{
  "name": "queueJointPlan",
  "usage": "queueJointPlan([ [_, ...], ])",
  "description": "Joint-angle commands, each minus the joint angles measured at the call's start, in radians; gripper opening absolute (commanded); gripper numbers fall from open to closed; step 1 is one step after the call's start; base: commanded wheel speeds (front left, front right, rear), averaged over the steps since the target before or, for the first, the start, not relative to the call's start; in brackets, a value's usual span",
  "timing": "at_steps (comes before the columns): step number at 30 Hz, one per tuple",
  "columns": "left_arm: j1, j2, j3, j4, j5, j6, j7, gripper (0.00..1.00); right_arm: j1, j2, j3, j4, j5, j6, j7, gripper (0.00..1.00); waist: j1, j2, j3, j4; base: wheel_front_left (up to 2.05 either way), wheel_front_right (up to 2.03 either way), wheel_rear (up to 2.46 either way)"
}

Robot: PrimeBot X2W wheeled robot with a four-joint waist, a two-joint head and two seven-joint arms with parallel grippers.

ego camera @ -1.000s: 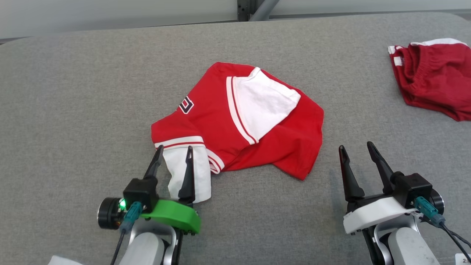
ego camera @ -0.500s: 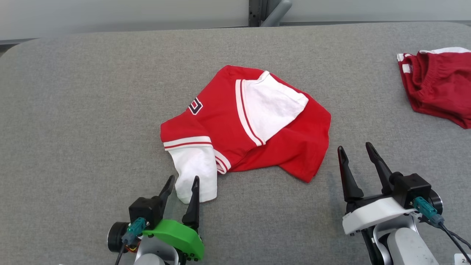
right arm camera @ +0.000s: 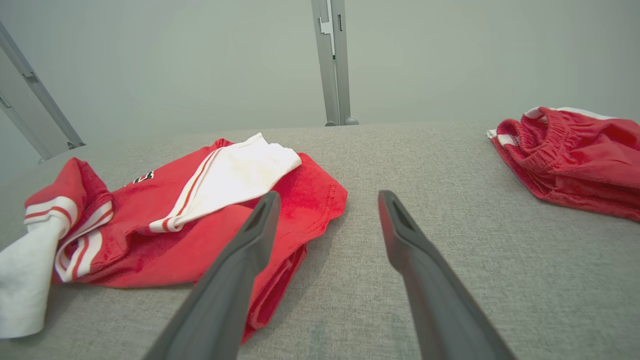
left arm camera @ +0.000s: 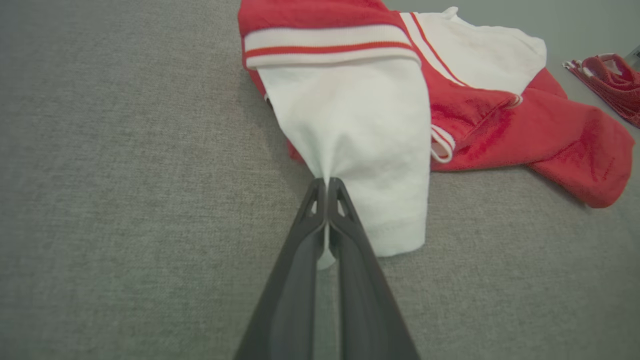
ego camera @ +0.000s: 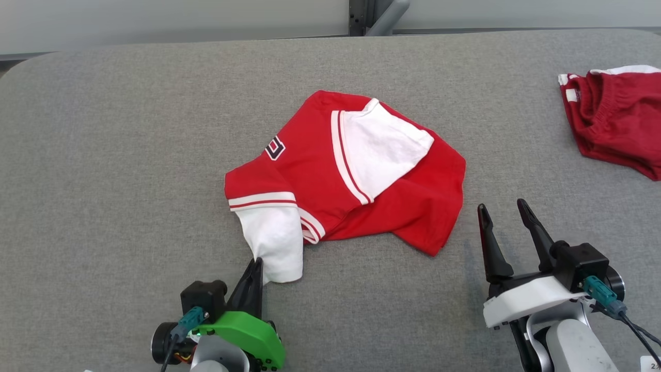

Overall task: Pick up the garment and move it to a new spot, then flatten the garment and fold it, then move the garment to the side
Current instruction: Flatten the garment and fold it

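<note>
Grey table (ego camera: 103,155), all places read off it.

Red and white garment (ego camera: 403,206) lies crumpled at mid-table, partly folded over itself.

My left gripper (ego camera: 256,264) is near the table's front edge, jaws clenched on the lower left corner of the garment's white sleeve (ego camera: 273,243). In the left wrist view the cloth puckers where it enters my tips.

My right gripper (ego camera: 502,205) is at the table's front right, jaws spread, holding nothing, just clear of the garment's hem.

Dark red shorts (ego camera: 619,129) sit bunched at the table's far right edge.
</note>
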Motion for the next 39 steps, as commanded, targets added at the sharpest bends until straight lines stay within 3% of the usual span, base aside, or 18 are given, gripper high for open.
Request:
queueJointPlan([
  [1, -0.004, 0.004, 0.003, -0.001, -0.002, 0.001, -0.008, 0.00, 0.001, -0.002, -0.001, -0.001, -0.001, -0.002, -0.004, 1.00, 0.0000, 0.0016, -0.003, 0.009, 0.00, 0.00, 0.00],
  [13, 0.034, 0.106, 0.124, -0.039, -0.005, 0.107, -0.053, 0.00, 0.014, -0.002, -0.011, 0.022, -0.012, -0.002, -0.004, 1.00, 0.0000, 0.0016, -0.017, 0.062, 0.00, 0.00, 0.00],
  [20, 0.021, 0.128, 0.177, 0.031, -0.041, 0.120, -0.058, 0.00, 0.003, -0.003, -0.021, 0.065, -0.028, -0.002, -0.003, 1.00, 0.0000, 0.0016, -0.010, 0.061, 0.00, 0.00, 0.00],
  [21, 0.014, 0.126, 0.178, 0.043, -0.042, 0.118, -0.062, 0.05, 0.002, -0.002, -0.023, 0.069, -0.031, -0.002, -0.003, 1.00, 0.0000, 0.0016, -0.010, 0.059, 0.00, 0.00, 0.00],
  [22, 0.009, 0.126, 0.179, 0.055, -0.042, 0.117, -0.064, 0.38, 0.002, -0.002, -0.026, 0.075, -0.034, -0.002, -0.002, 1.00, 0.0000, 0.0016, -0.010, 0.056, 0.00, 0.00, 0.00],
  [23, 0.004, 0.126, 0.179, 0.061, -0.037, 0.117, -0.071, 0.80, 0.001, -0.002, -0.027, 0.079, -0.036, -0.002, -0.002, 1.00, 0.0000, 0.0016, -0.010, 0.053, 0.00, 0.00, 0.00],
  [24, -0.003, 0.124, 0.182, 0.063, -0.032, 0.120, -0.078, 1.00, 0.001, -0.002, -0.030, 0.083, -0.037, -0.002, -0.002, 1.00, 0.0000, 0.0016, -0.011, 0.051, 0.00, 0.00, 0.00],
  [31, -0.039, 0.114, 0.163, -0.028, 0.047, 0.134, -0.103, 1.00, -0.007, -0.002, -0.031, 0.092, -0.035, -0.002, -0.002, 1.00, 0.0000, 0.0016, -0.015, 0.023, 0.00, 0.00, 0.00],
  [39, -0.094, 0.078, 0.018, -0.091, 0.126, 0.040, -0.089, 1.00, -0.008, -0.002, -0.022, 0.093, -0.028, -0.002, -0.003, 1.00, 0.0000, 0.0016, -0.013, -0.014, 0.00, 0.00, 0.00],
])
